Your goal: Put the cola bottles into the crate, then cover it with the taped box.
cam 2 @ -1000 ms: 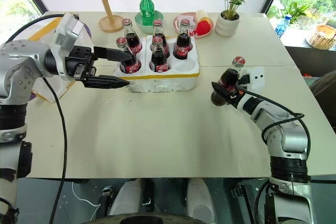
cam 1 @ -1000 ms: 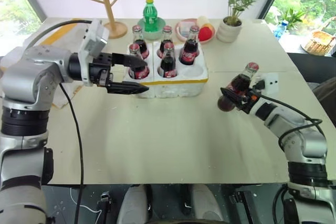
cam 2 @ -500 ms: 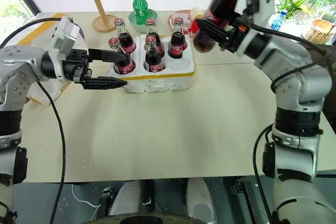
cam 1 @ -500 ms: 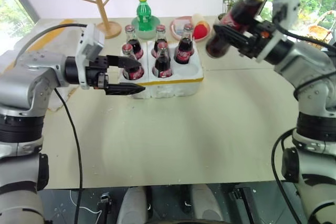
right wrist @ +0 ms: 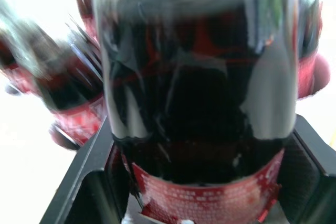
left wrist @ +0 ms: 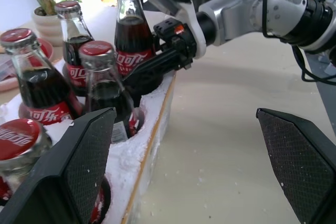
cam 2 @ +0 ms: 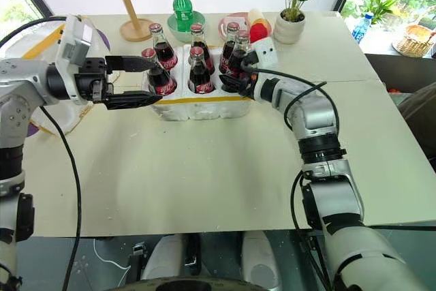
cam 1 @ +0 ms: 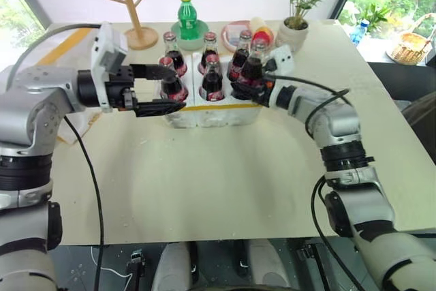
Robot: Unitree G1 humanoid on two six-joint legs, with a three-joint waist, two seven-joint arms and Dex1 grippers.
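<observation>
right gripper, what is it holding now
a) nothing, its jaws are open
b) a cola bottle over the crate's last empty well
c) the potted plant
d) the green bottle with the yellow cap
b: the right gripper is shut on a cola bottle at the near right corner of the crate, where five bottles already stand.

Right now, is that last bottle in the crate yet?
Nearly: the right gripper holds the bottle upright over the crate's last free well, but whether its base is seated, I cannot tell.
</observation>
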